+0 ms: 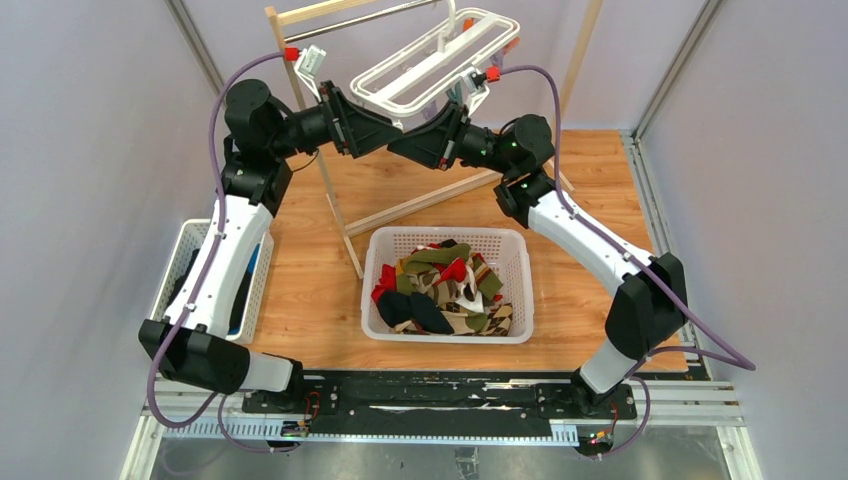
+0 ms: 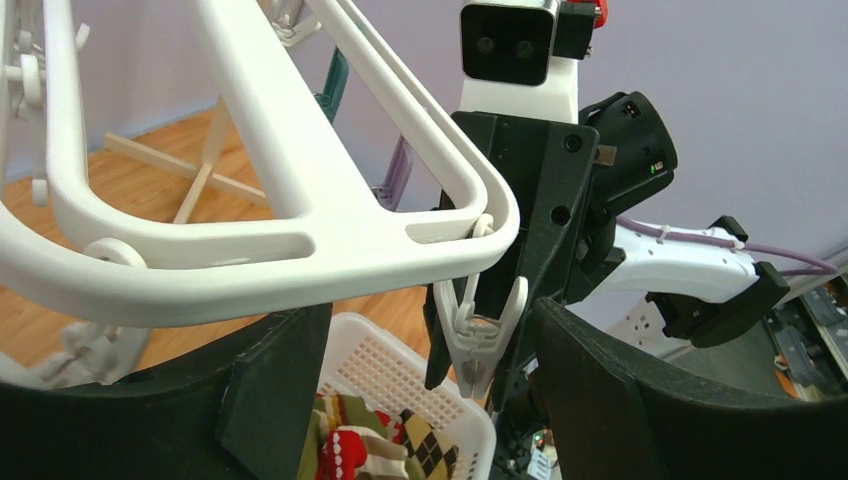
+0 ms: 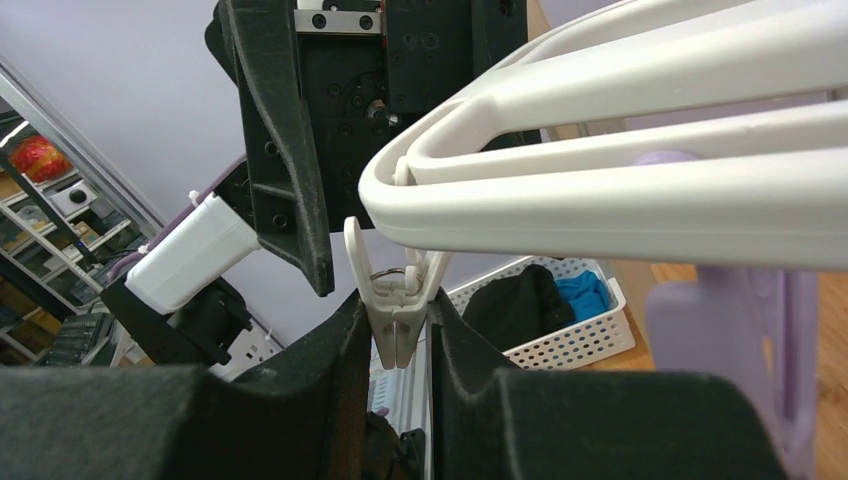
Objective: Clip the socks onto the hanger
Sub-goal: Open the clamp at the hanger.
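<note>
Right claw (image 3: 398, 345) squeezes the little white plastic clip (image 3: 393, 295) between its fingers. Left claw (image 2: 432, 385) is wide open and empty. If the squeeze slips, the clip could snap shut sockless.

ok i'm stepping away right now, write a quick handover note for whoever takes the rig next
Left hand: open and empty, with a finger on each side of the white clip at the end of the hanger, not touching it.
Right hand: shut on that white clip, pinching it from the opposite side.
Socks: all in the white basket mid-table, none in either hand.
Done: nothing yet. No sock shows on the hanger in these views.
Left: fetch a sock, get it into the clip, then repeat for the rest of the pile.
</note>
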Action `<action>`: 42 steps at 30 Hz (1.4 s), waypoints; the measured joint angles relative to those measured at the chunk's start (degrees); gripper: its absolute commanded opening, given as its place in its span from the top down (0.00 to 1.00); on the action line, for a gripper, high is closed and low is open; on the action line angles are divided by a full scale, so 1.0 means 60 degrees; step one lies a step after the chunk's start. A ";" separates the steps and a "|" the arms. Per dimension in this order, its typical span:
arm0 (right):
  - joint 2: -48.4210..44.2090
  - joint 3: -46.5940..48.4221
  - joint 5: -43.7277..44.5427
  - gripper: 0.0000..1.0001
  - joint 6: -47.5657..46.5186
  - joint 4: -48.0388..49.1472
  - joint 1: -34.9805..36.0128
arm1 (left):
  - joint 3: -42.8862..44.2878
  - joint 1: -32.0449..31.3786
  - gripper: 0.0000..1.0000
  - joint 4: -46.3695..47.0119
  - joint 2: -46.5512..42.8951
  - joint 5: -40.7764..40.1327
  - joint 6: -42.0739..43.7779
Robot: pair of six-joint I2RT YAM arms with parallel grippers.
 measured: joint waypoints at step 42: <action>-0.0973 -0.0798 0.0106 0.37 -0.0368 -0.0940 -0.0568 | -0.0769 -0.0284 1.00 0.2091 0.0073 -0.0506 -0.1832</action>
